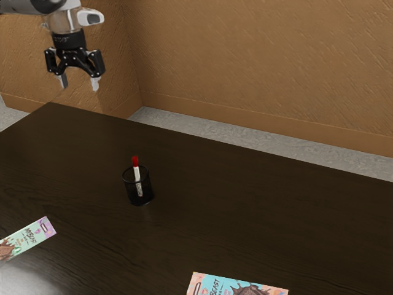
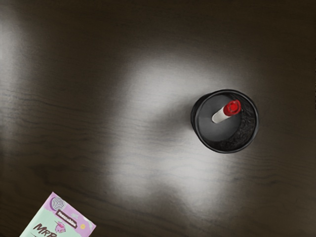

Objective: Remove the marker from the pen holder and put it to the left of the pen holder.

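Poised high and apart from the black cylindrical pen holder [image 1: 148,195], with black two-finger claw [image 1: 79,83] spread, and best centred over the white, red-capped marker [image 1: 135,161] leaning inside, then closed lightly and raised along its lean.

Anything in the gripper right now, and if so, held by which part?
Nothing held: the gripper hangs open above the table, and the marker stands in the pen holder.
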Available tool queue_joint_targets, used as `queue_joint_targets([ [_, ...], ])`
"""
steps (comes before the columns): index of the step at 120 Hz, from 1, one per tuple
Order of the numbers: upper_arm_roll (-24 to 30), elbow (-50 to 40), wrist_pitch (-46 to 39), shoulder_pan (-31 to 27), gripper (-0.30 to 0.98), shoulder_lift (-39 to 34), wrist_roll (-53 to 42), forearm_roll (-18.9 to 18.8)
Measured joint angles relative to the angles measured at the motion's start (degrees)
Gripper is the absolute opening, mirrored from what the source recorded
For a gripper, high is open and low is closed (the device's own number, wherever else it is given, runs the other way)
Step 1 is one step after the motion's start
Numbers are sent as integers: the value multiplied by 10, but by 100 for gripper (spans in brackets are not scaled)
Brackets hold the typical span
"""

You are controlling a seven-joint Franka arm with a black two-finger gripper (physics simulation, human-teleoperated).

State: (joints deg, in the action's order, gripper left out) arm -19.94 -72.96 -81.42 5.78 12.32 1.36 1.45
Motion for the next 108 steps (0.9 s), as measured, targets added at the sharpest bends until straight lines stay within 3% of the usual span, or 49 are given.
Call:
queue_joint_targets([
  [20, 3, 5, -31, 0, 67, 3, -16, 2],
  [32, 2, 5, -46, -1, 67, 15, -23, 47],
  [47, 3, 4, -73, -4, 67, 94, -30, 104],
  [63, 4, -6, -91, -8, 67, 138, -29, 136],
  [90, -2, -101, -156, 1, 67, 129, -21, 138],
  [108, -58, -192, -222, 83, 66, 81, -4, 119],
])
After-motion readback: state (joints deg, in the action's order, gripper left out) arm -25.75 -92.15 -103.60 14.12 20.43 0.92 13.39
